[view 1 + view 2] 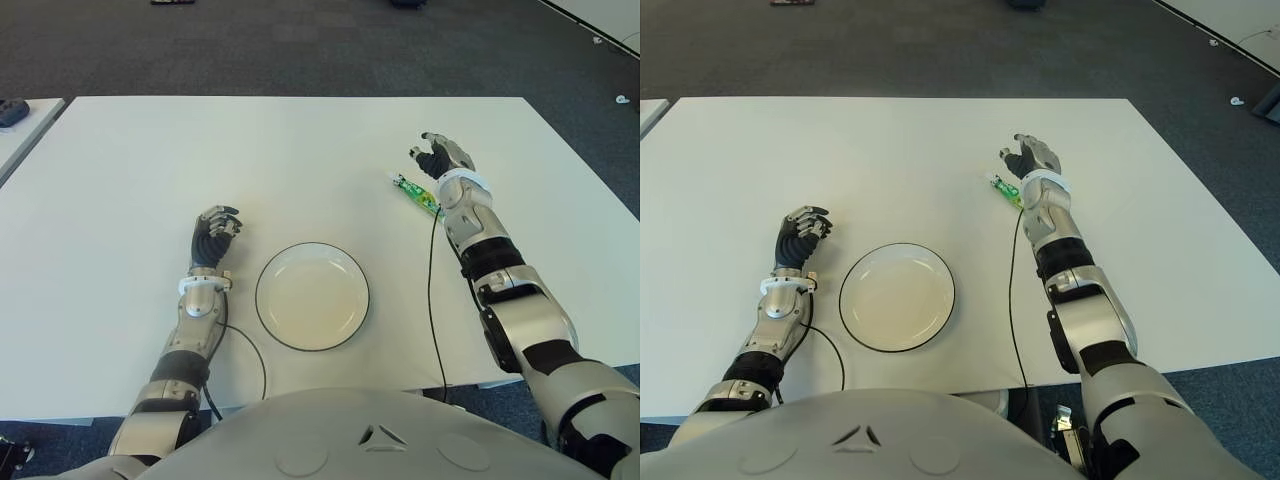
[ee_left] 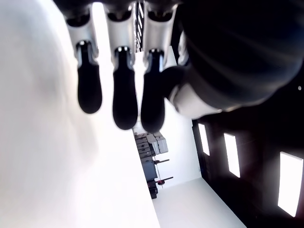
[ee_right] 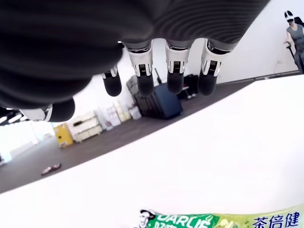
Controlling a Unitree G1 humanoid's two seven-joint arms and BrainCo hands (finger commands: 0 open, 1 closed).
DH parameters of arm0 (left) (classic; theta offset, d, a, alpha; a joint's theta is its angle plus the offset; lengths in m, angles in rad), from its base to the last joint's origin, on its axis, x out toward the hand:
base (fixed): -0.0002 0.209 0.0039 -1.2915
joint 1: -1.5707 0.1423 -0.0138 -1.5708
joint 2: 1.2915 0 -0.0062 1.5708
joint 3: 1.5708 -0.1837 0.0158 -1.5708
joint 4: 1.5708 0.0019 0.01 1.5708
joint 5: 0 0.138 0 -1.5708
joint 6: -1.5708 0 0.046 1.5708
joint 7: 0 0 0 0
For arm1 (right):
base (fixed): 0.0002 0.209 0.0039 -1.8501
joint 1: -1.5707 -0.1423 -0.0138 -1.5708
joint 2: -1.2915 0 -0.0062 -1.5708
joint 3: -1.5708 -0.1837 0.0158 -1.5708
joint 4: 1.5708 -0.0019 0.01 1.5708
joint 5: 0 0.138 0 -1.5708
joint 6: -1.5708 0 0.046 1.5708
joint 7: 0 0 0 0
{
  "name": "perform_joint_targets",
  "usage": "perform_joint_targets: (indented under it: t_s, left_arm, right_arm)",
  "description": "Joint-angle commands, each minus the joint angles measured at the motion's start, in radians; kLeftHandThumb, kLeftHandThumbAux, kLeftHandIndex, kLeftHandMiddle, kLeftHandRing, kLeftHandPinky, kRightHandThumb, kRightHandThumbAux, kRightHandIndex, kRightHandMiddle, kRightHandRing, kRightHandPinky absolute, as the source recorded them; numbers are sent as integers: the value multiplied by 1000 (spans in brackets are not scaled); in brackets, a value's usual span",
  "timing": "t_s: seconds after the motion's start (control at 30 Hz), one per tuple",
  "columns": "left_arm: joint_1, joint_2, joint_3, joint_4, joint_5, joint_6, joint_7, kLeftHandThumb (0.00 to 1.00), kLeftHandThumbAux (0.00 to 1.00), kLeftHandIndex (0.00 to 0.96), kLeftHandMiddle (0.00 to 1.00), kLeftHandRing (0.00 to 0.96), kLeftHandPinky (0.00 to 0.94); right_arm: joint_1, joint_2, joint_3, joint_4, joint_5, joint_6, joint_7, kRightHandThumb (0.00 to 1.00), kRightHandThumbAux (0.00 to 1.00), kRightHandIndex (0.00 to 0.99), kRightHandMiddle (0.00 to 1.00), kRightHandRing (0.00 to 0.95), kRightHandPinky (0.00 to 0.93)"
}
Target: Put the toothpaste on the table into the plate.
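Two hands are over the white table [image 1: 300, 140], and neither holds anything. The right hand [image 1: 441, 157] sits out toward the far right of the tabletop, its fingers [image 3: 174, 80] loosely spread and empty, hanging well above the table near the toothpaste [image 1: 417, 194] — a green tube lying flat on the table, just beside the wrist on its inner side, angled across the surface. In the right wrist view the tube's printed green end shows well below the palm, with bare white table between it and the fingertips.

The plate [image 1: 312, 296] — white with a thin dark rim — lies empty near the table's front edge, well apart from the tube, with open tabletop all the way between them. A thin black cable [image 1: 432, 290] runs down along the right forearm, crossing that open stretch toward the front edge.

The left hand [image 1: 214, 234] shows just left of the plate, fingers curled inward on nothing.
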Motion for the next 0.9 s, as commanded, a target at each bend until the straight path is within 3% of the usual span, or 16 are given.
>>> perform_joint_targets:
  t_s: [0.03,0.53,0.9]
  left_arm:
    - [16,-14,-2,42,2,29,5,704,720,430,561,569,531]
    - [21,-3,2,42,4,25,3,704,720,430,557,570,534]
    - [40,-6,9,12,-11,31,-7,704,720,430,553,571,524]
  right_arm:
    - [-56,0,43,92,-1,-34,27,584,137,0,0,0,0]
    - [-176,9,142,361,-13,-106,45,558,142,0,0,0,0]
    - [-195,11,201,466,-14,-135,39,552,127,0,0,0,0]
